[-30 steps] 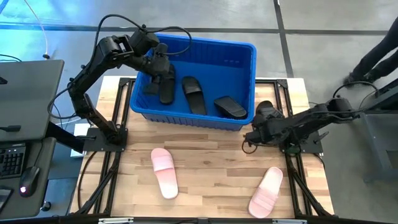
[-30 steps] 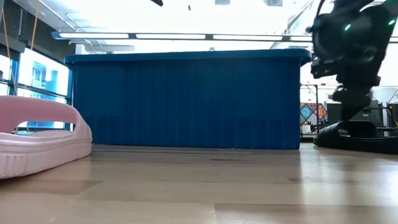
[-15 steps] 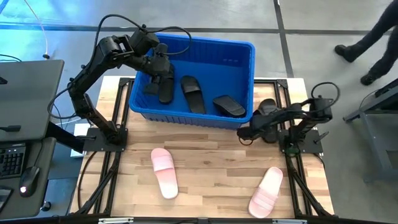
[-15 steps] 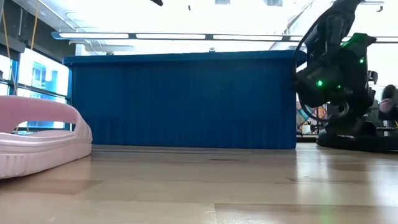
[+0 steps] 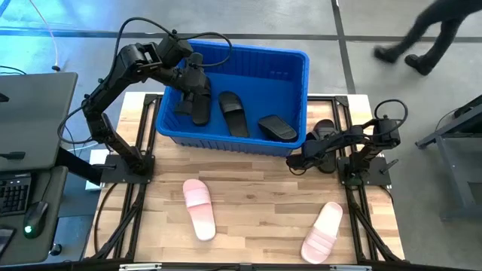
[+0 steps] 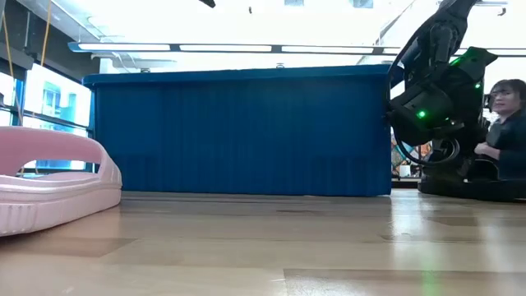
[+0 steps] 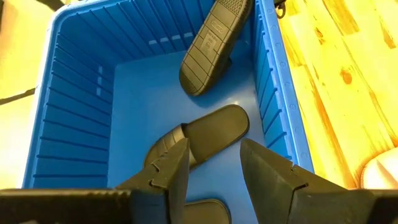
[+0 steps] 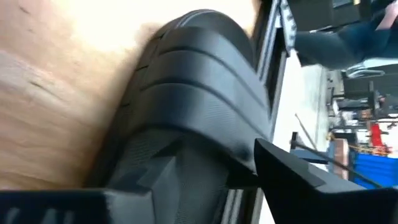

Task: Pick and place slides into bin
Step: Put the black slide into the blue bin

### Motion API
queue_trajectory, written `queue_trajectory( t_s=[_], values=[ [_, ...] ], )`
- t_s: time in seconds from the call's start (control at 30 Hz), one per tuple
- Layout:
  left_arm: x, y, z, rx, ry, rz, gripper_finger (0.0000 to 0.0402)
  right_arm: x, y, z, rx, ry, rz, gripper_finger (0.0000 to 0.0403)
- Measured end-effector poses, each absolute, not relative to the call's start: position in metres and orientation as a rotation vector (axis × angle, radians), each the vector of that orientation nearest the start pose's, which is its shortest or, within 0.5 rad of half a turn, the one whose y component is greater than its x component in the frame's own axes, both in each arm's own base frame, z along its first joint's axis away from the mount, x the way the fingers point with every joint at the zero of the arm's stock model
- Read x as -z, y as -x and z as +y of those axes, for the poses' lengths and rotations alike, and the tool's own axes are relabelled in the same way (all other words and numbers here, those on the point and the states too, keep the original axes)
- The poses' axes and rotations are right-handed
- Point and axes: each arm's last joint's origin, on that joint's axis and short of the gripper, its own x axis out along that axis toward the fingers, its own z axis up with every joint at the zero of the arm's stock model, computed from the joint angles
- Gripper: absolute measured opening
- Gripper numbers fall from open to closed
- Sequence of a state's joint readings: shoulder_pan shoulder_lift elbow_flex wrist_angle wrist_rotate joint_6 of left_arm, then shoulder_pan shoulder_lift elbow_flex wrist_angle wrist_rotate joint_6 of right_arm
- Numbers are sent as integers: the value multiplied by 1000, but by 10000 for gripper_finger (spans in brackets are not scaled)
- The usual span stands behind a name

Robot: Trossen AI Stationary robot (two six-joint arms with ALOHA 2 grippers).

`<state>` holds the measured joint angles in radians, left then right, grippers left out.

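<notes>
Step in hand: the right arm is working the last black slide (image 5: 324,132), which lies on the table just outside the bin's right end wall. By my reading this is the grasp stage of a pick, not yet a lift.

Right gripper (image 5: 301,160): low at table level near the bin's front right corner, just beside that slide. Its wrist view is filled by the ribbed black strap (image 8: 199,118), with one finger laid alongside it. Cannot tell how far the jaws stand apart, or whether they have hold of the slide.

Left gripper (image 5: 192,81): over the left end of the bin, fingers (image 7: 171,171) parted with nothing between them (looks like a release already made).

Bin (image 5: 256,54): blue tub at the far side of the table. Three black slides show inside from above: one under the left gripper (image 5: 201,105), one mid-bin (image 5: 234,113), one toward the right (image 5: 278,129).

Still on the table: two pink slides, one left of centre (image 5: 199,208), one at the near right (image 5: 322,232).

Next move calls for: a firm closure on the strap, then a lift high enough to clear the rolled rim, a short carry leftward, and release over free floor inside.

Bystander: a person (image 5: 422,34) walks past beyond the table, well apart.
</notes>
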<state>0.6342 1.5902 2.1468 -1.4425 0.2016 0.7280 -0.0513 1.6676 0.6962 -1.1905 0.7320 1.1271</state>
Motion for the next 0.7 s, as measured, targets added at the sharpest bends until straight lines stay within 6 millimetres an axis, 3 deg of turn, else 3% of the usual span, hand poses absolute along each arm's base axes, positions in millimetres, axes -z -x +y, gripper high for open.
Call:
queue_trajectory(
  t_s=[0.33, 0.53, 0.7],
  values=[
    [-473, -215, 151, -86, -315, 905, 134, -104, -168, -26, 1441, -6, 1400, 13],
    [-473, -214, 151, -86, -313, 906, 134, -111, -173, -15, 1432, 22, 1372, 10],
    [-473, -214, 150, -87, -310, 908, 134, -125, -181, 7, 1387, -26, 1443, 7]
  ],
)
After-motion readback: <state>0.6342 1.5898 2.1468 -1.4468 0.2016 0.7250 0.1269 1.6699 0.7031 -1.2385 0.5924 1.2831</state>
